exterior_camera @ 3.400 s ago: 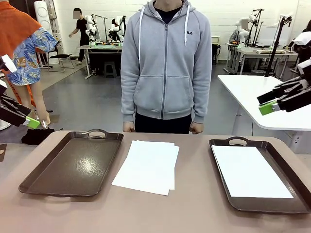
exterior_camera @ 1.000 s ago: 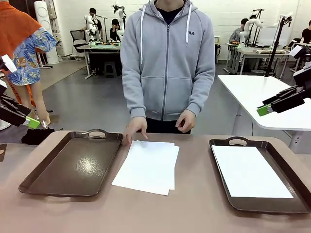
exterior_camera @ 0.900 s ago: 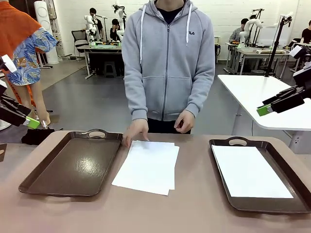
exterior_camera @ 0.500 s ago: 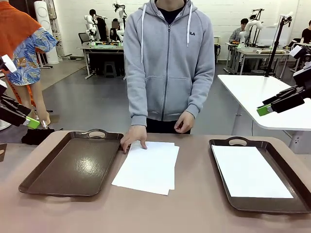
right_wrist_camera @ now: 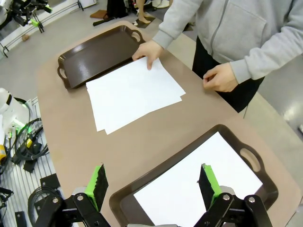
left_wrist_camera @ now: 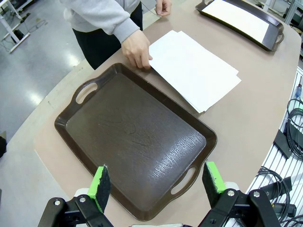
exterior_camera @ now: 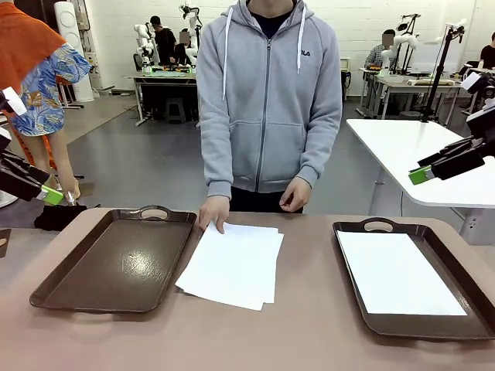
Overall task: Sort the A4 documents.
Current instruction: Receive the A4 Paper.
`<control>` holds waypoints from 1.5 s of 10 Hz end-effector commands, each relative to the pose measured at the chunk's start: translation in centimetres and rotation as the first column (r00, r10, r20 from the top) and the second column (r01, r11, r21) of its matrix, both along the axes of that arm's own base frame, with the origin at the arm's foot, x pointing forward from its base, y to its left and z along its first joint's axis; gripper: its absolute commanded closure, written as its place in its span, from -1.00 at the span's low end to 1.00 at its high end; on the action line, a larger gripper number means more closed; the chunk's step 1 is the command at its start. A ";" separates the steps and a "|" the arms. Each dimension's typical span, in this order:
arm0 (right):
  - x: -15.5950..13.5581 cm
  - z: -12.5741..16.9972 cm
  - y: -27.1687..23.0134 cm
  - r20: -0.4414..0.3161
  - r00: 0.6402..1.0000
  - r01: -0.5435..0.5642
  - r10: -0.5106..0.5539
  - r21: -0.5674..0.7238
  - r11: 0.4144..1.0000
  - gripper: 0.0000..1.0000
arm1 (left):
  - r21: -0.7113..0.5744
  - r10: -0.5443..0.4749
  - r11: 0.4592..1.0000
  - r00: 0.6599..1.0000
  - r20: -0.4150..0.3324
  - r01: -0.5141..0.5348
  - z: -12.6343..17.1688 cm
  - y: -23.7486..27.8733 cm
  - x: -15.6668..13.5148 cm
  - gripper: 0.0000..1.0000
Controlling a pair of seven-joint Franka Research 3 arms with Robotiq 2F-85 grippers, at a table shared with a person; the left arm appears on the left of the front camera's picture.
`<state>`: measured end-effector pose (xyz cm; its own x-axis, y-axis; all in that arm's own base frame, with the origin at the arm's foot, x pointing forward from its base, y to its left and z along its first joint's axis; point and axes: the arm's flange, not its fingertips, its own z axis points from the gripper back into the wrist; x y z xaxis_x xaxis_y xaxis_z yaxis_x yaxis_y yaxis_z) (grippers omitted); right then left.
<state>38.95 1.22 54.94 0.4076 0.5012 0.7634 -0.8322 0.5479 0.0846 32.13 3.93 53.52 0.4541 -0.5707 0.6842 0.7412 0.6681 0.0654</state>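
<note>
Stack of A4 documents [exterior_camera: 232,264] at the table's centre, between the empty left tray [exterior_camera: 116,259] and the right tray [exterior_camera: 348,263], which holds one sheet [exterior_camera: 394,272]. Within the last second the person's hand [exterior_camera: 213,210] has settled on the stack's far left corner and nudged it slightly leftward, so sorting appears to be starting. Above the table, the left gripper [left_wrist_camera: 156,179] and the right gripper [right_wrist_camera: 153,182] hover wide open, holding nothing.

The left gripper [left_wrist_camera: 156,180] hangs raised, its green-padded fingers [left_wrist_camera: 99,182] spread wide and holding nothing. The right gripper [right_wrist_camera: 154,182] hovers likewise, wide apart and empty.
</note>
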 end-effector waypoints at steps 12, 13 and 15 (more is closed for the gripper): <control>0.0 0.0 0.0 0.001 1.000 -0.001 0.001 0.000 1.000 -1.00 | -0.010 -0.004 1.000 1.000 -0.001 0.004 -0.1 0.1 0.0 -1.00; 0.0 0.0 0.0 0.001 1.000 -0.001 0.001 0.000 1.000 -1.00 | -0.010 -0.004 1.000 1.000 -0.001 0.004 -0.1 0.1 0.0 -1.00; 0.0 0.0 0.0 0.001 1.000 -0.001 0.001 0.000 1.000 -1.00 | -0.010 -0.004 1.000 1.000 -0.001 0.004 -0.1 0.1 0.0 -1.00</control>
<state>38.95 1.22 54.94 0.4075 0.5012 0.7634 -0.8323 0.5479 0.0846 32.13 3.93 53.52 0.4541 -0.5707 0.6842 0.7412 0.6681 0.0654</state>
